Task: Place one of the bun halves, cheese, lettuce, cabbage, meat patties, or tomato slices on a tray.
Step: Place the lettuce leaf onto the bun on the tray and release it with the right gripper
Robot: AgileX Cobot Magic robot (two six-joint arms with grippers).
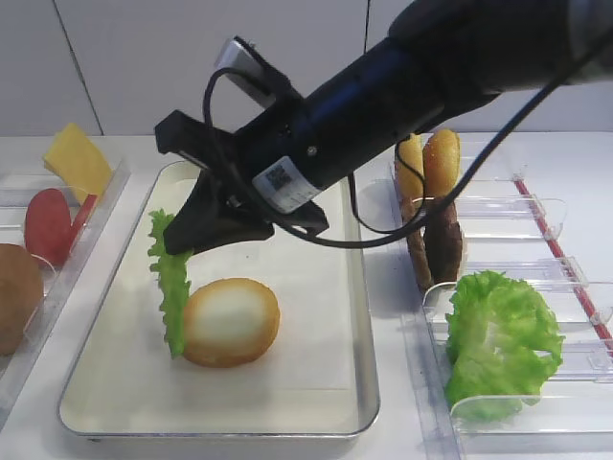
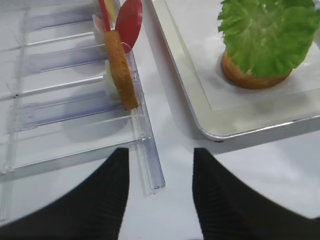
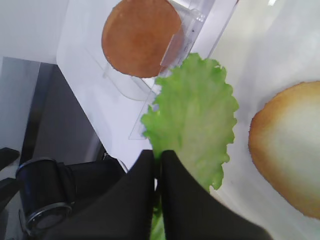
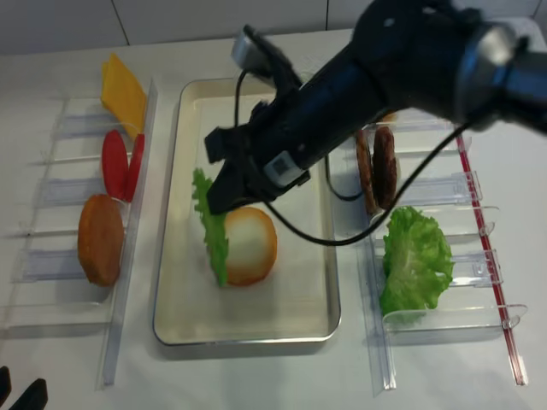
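Note:
The cream tray [image 1: 316, 379] lies in the middle, and one bun half [image 1: 230, 321] rests on it cut face up. My right gripper [image 1: 189, 241] reaches across over the tray's left part, shut on the top edge of a green lettuce leaf [image 1: 170, 283]. The leaf hangs upright in the air above the tray, clear of the bun. In the right wrist view the fingertips [image 3: 170, 160] pinch the leaf [image 3: 192, 115] beside the bun half [image 3: 290, 145]. My left gripper [image 2: 160, 155] stands open over bare table, near the tray's corner [image 2: 202, 130], with nothing between its fingers.
A clear holder on the left carries cheese [image 1: 77, 158], tomato slices [image 1: 48, 225] and a bun half [image 1: 17, 292]. The right holder carries bun halves [image 1: 431, 163], meat patties [image 1: 441, 244] and more lettuce [image 1: 498, 340]. The holder's end [image 2: 150, 180] lies just ahead of my left gripper.

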